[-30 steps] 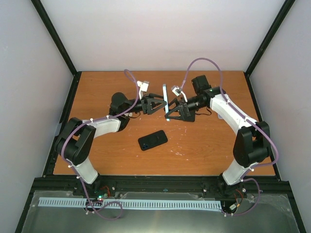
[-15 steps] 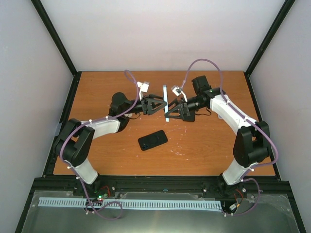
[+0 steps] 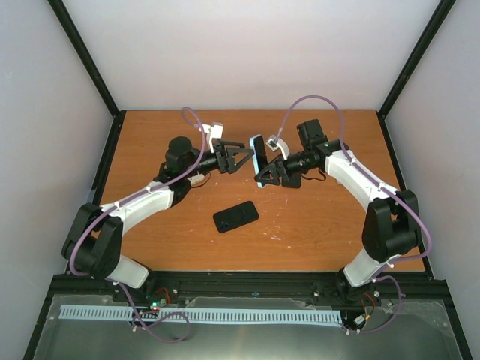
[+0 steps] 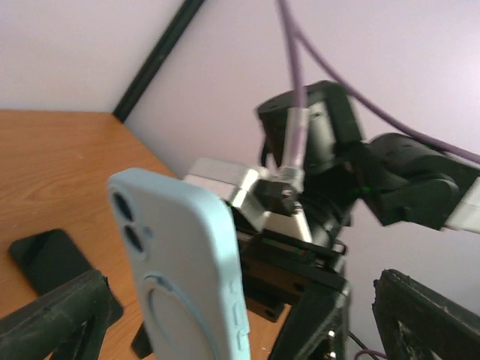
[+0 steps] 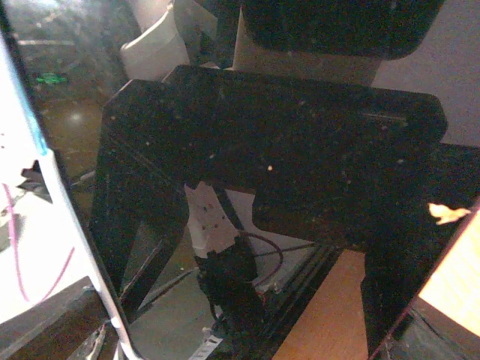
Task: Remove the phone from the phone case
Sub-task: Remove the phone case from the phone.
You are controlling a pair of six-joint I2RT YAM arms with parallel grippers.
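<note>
Phone case [image 3: 259,152] upright in air btwn grippers, long axis vertical, phone [image 4: 135,238] apparently not yet out, R gripper [image 3: 265,172] clamped on it, L gripper [image 3: 244,159] jaws wide, straddling w/o touching.

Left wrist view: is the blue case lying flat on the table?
No, the blue case stands upright, its camera cutout at the top.

The upright phone case [image 3: 259,158], standing between the left gripper [image 3: 246,160] and right gripper [image 3: 264,172], bars the way over the middle of the table [image 3: 315,232] toward its far edge. Both arms slant in from the near corners. The phone [image 3: 235,217] lies flat nearer the near edge, apparently with room all round it. Bare wood runs along the left and right edges, hemmed by walls [image 3: 247,52].
</note>
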